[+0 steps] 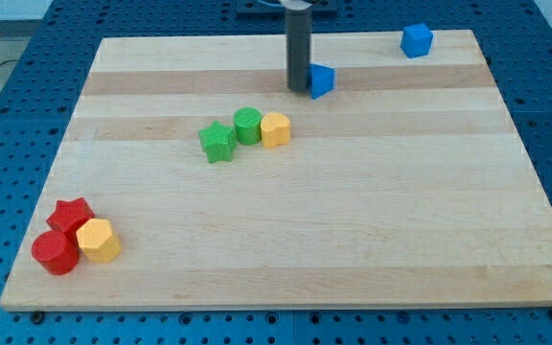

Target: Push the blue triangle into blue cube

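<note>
the straight dark rod comes down from the view's top, upright, and my tip [299, 91] rests on the pale wooden desk [286, 240] near the middle of its far edge; the arm carries no fingers, only this rod, so nothing is spread or pinched. the tip stands just to the view's left of the small blue triangular plastic block [322, 80], so close that the two seem to touch, though the contact line is hidden behind the rod. which way the blue triangle points, and its long axis, cannot be told at this size; only a lit top and a darker face turned toward the view's bottom show. the blue plastic cube [416, 40] sits well apart from it, toward the desk's far right corner, close to the far edge. near the desk's middle, a little left, a green star-shaped block [218, 142], a green cylinder block [248, 126] and a yellow heart-shaped block [275, 129] lie in a touching row rising toward the view's right. at the near left corner a red star-shaped block [70, 215], a red cylinder block [55, 253] and a yellow faceted block [99, 241] huddle together. the desk is of light planks with darker bands running left to right, and it lies on a blue perforated base [8, 115] that shows on all sides.
</note>
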### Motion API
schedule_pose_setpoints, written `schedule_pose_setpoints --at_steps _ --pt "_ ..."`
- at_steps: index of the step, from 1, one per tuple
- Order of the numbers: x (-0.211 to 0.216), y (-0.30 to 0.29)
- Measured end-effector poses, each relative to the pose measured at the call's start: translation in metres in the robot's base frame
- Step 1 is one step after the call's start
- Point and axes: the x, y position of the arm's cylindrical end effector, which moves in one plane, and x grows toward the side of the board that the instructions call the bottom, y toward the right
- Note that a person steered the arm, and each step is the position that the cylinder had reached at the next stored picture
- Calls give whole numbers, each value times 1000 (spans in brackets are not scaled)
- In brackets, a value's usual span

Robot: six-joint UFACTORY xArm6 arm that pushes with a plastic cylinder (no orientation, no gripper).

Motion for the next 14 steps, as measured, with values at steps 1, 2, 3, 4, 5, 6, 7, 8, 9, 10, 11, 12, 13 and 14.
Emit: schedule_pose_setpoints --at_steps 1,2,3,4,5,6,7,8,9,10,11,12,13,14 --pt "-5 10" --pt "12 6" --pt "16 41" --pt "0 81" --pt "-27 111" --pt "-31 117" --pt "-6 95" --pt "-8 61" --pt "-37 63" --pt "-60 85" --pt "-70 119" --pt "-74 123" --pt "-61 91" --pt "1 81"
